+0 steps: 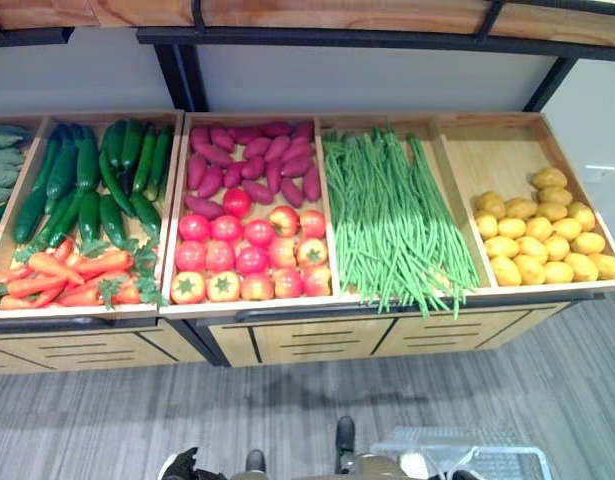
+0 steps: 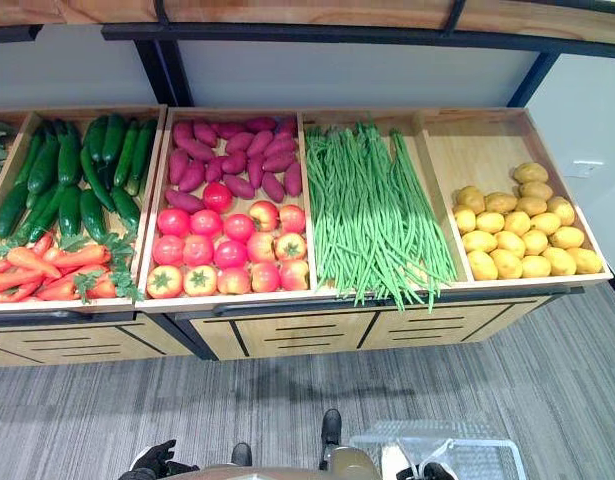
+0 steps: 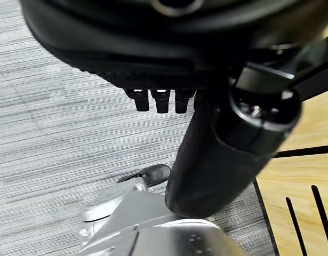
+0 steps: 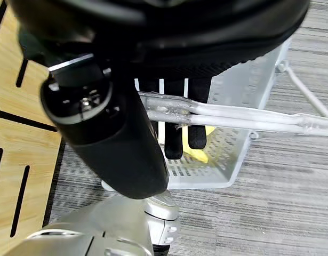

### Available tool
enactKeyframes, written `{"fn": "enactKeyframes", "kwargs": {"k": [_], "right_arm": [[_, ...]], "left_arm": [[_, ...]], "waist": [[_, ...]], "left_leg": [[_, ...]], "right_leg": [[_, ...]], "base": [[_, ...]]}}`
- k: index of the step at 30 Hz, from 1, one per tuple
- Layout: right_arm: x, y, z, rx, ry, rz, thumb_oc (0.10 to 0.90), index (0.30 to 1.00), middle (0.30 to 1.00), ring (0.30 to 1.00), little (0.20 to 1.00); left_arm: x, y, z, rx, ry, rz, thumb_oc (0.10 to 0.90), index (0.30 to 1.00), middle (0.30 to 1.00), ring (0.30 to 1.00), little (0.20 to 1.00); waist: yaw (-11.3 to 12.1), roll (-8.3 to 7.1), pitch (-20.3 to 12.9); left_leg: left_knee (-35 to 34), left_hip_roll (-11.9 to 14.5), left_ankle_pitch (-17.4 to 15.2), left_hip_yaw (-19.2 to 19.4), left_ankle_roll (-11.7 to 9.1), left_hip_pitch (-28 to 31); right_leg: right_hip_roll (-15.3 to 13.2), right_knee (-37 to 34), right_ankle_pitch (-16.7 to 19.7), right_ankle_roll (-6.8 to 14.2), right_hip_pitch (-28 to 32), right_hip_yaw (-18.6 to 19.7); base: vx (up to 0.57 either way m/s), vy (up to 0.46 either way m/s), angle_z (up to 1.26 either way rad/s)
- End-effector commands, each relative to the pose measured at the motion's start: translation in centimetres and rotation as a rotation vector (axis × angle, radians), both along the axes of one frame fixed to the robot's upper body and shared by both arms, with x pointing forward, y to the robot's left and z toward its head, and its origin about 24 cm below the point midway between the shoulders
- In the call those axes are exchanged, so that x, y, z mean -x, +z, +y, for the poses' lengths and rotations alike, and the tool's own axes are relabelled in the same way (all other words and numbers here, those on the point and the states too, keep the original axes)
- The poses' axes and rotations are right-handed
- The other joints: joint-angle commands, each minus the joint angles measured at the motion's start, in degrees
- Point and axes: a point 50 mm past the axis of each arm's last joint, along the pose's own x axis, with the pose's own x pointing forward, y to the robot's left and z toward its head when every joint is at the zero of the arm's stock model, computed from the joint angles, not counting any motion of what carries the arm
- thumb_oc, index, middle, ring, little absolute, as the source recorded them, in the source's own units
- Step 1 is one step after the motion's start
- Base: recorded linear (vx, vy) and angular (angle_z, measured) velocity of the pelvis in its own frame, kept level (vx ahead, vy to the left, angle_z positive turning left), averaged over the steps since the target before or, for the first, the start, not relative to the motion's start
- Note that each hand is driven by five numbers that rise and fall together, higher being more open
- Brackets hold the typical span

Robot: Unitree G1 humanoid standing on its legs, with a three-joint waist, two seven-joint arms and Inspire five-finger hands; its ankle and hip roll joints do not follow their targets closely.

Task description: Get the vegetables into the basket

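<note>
The right hand (image 4: 177,114) is curling its fingers (image 4: 174,144) round the white handles (image 4: 233,117) of the basket (image 4: 249,96), which is hanging low near the floor (image 4: 292,213) with something yellow (image 4: 198,154) inside. The left hand (image 3: 158,80) is hanging empty, fingers open. The vegetables (image 1: 252,230) are lying in the wooden bins (image 1: 487,150).

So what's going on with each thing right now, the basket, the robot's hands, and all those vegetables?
Basket: hanging by its white handles, a yellow item inside.
Right hand: fingers curled round the basket's handles.
Left hand: low above the floor, fingers open, holding nothing.
Cucumbers, carrots, tomatoes, purple potatoes, green beans, yellow potatoes: lying in their wooden bins, untouched.
</note>
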Motion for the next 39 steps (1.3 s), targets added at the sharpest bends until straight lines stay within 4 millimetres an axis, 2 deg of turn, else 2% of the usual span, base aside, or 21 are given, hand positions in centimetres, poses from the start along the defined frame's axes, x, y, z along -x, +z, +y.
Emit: {"fn": "enactKeyframes", "kwargs": {"k": [1, 9, 17, 19, 20, 21, 22, 25, 26, 28, 30, 31, 32, 33, 34, 35, 39], "right_arm": [[-1.5, 0.4, -0.7, 0.016, 0.078, -0.026, 0.400, 0.300, 0.300, 0.300, 0.300], [-1.9, 0.3, -0.2, 0.005, 0.094, -0.031, 0.400, 0.300, 0.300, 0.300, 0.300], [-1.2, 0.2, -0.3, 0.013, 0.100, -0.010, 0.400, 0.300, 0.300, 0.300, 0.300], [-1.0, 0.2, -0.3, 0.018, 0.090, -0.009, 0.400, 0.300, 0.300, 0.300, 0.300], [-0.8, 0.2, -0.2, 0.036, 0.081, -0.008, 0.400, 0.300, 0.300, 0.300, 0.300], [-0.8, 0.2, -0.2, 0.036, 0.082, -0.008, 0.400, 0.300, 0.300, 0.300, 0.300], [-0.6, 0.2, -0.3, 0.054, 0.087, -0.007, 0.400, 0.300, 0.300, 0.300, 0.300], [-0.5, 0.3, -0.7, 0.069, 0.097, -0.002, 0.400, 0.300, 0.300, 0.300, 0.300], [-1.1, 0.4, -0.9, 0.082, 0.117, -0.013, 0.400, 0.300, 0.300, 0.300, 0.300], [-1.2, 0.5, -1.1, 0.087, 0.124, -0.014, 0.400, 0.300, 0.300, 0.300, 0.300], [-1.5, 0.6, -1.3, 0.095, 0.141, -0.015, 0.400, 0.300, 0.300, 0.300, 0.300], [-1.5, 0.6, -1.3, 0.096, 0.138, -0.019, 0.400, 0.300, 0.300, 0.300, 0.300], [-1.5, 0.6, -1.4, 0.102, 0.142, -0.022, 0.400, 0.300, 0.300, 0.300, 0.300], [-1.5, 0.6, -1.4, 0.102, 0.142, -0.022, 0.400, 0.300, 0.300, 0.300, 0.300], [-1.4, 0.7, -1.5, 0.105, 0.138, -0.021, 0.400, 0.300, 0.300, 0.300, 0.300], [-1.5, 0.7, -1.6, 0.110, 0.137, -0.029, 0.400, 0.300, 0.300, 0.300, 0.300], [-2.5, 0.9, -1.6, 0.113, 0.155, -0.053, 0.400, 0.300, 0.300, 0.300, 0.300]], "left_arm": [[-1.8, 0.3, -0.3, 0.010, -0.019, -0.050, 0.900, 1.000, 1.000, 1.000, 1.000], [-1.3, 0.1, -0.5, 0.010, -0.030, -0.027, 0.900, 1.000, 1.000, 1.000, 1.000], [-0.5, -0.1, -0.6, 0.016, 0.006, -0.015, 0.900, 1.000, 1.000, 1.000, 1.000], [-0.8, 0.2, 0.3, -0.027, 0.088, -0.054, 0.900, 1.000, 1.000, 1.000, 1.000], [-0.5, 0.6, 1.7, -0.109, 0.285, -0.100, 0.900, 1.000, 1.000, 1.000, 1.000], [-0.5, 0.6, 1.7, -0.109, 0.285, -0.100, 0.900, 1.000, 1.000, 1.000, 1.000], [-0.1, 0.9, 2.4, -0.145, 0.398, -0.119, 0.900, 1.000, 1.000, 1.000, 1.000], [0.2, 1.2, 3.4, -0.186, 0.469, -0.134, 0.900, 1.000, 1.000, 1.000, 1.000], [-0.5, 1.8, 4.5, -0.230, 0.454, -0.166, 0.900, 1.000, 1.000, 1.000, 1.000], [-1.1, 2.2, 5.0, -0.246, 0.436, -0.186, 0.900, 1.000, 1.000, 1.000, 1.000], [-3.1, 3.0, 5.5, -0.275, 0.363, -0.240, 0.900, 1.000, 1.000, 1.000, 1.000], [-3.9, 3.3, 5.6, -0.281, 0.330, -0.262, 0.900, 1.000, 1.000, 1.000, 1.000], [-6.0, 4.0, 5.4, -0.302, 0.213, -0.319, 0.900, 1.000, 1.000, 1.000, 1.000], [-6.0, 4.0, 5.4, -0.302, 0.213, -0.319, 0.900, 1.000, 1.000, 1.000, 1.000], [-7.1, 4.4, 5.2, -0.306, 0.162, -0.348, 0.900, 1.000, 1.000, 1.000, 1.000], [-9.0, 5.2, 4.7, -0.314, 0.057, -0.399, 0.900, 1.000, 1.000, 1.000, 1.000], [-11.2, 6.3, 4.2, -0.327, -0.063, -0.456, 0.900, 1.000, 1.000, 1.000, 1.000]], "waist": [[0.2, -0.42, 0.4], [0.7, -0.85, 0.2], [1.0, -0.97, -0.4], [1.3, -1.01, -0.5], [1.5, -1.14, -0.7], [1.4, -1.14, -0.7], [1.5, -1.07, -0.8], [1.7, -0.87, -0.9], [2.0, -0.66, -0.5], [2.2, -0.58, -0.2], [2.9, -0.52, 0.3], [3.0, -0.52, 0.5], [3.7, -0.47, 0.9], [3.6, -0.46, 0.9], [3.8, -0.43, 1.1], [4.4, -0.37, 1.5], [4.6, -0.58, 2.0]], "left_leg": [[-0.5, 2.0, 2.0, -1.7, -2.3, -3.8], [-0.5, 1.5, 1.4, -1.9, -1.9, -3.2], [-0.5, 1.6, 1.0, -1.9, -2.3, -2.2], [-0.5, 1.7, 1.1, -2.0, -2.4, -2.4], [-0.5, 1.8, 1.1, -1.9, -2.7, -2.3], [-0.5, 1.8, 1.1, -1.9, -2.7, -2.2], [-0.5, 1.8, 1.1, -2.0, -2.8, -2.0], [-0.5, 1.8, 1.0, -2.2, -2.9, -1.9], [-0.5, 1.7, 1.2, -2.7, -2.9, -2.2], [-0.5, 1.6, 1.3, -3.3, -3.0, -2.4], [-0.5, 1.4, 1.8, -4.7, -3.2, -3.6], [-0.5, 1.3, 2.1, -5.6, -3.4, -4.3], [-0.5, 1.0, 2.8, -7.6, -3.8, -5.8], [-0.5, 1.0, 2.8, -7.7, -3.8, -5.8], [-0.5, 0.8, 3.1, -8.8, -4.0, -6.6], [-0.5, 0.2, 3.8, -10.8, -4.4, -8.4], [-0.5, -0.2, 4.4, -12.7, -4.6, -10.5]], "right_leg": [[-3.6, 3.7, -5.5, 5.0, 3.6, 1.5], [-4.1, 3.4, -5.6, 5.2, 4.3, 1.5], [-3.8, 1.3, -5.3, 5.2, 6.0, 1.2], [-3.8, 0.7, -5.1, 5.2, 6.2, 1.0], [-3.9, 0.2, -4.9, 5.4, 6.6, 0.9], [-3.9, 0.2, -4.9, 5.4, 6.7, 0.9], [-4.0, 0.0, -5.0, 5.5, 7.1, 0.7], [-4.1, 0.1, -5.1, 5.6, 7.4, 0.4], [-4.3, 0.4, -5.2, 5.7, 7.3, -0.2], [-4.4, 0.7, -5.2, 5.8, 7.3, -0.7], [-4.7, 1.3, -5.4, 5.9, 6.9, -2.2], [-4.8, 1.5, -5.4, 5.9, 6.9, -3.3], [-5.2, 1.6, -5.6, 6.2, 7.1, -5.6], [-5.2, 1.6, -5.6, 6.2, 7.1, -5.7], [-5.4, 1.7, -5.7, 6.3, 7.3, -7.0], [-5.8, 1.9, -5.7, 6.5, 7.3, -9.5], [-6.2, 2.0, -5.8, 6.6, 7.0, -11.6]], "base": [[0.00, 0.096, -0.06], [0.01, 0.028, -0.01], [0.02, -0.005, 0.00], [0.00, 0.000, 0.00], [0.00, 0.000, 0.00], [0.04, -0.002, 0.00], [0.00, 0.000, 0.00], [0.01, 0.022, 0.01], [-0.01, 0.026, 0.04], [-0.03, 0.026, 0.10], [-0.06, 0.012, 0.18], [-0.07, 0.004, 0.45], [-0.04, 0.000, 0.71], [-0.04, 0.009, 0.93], [-0.03, 0.013, 0.92], [-0.06, 0.013, 0.92], [-0.02, 0.025, 0.75]]}}
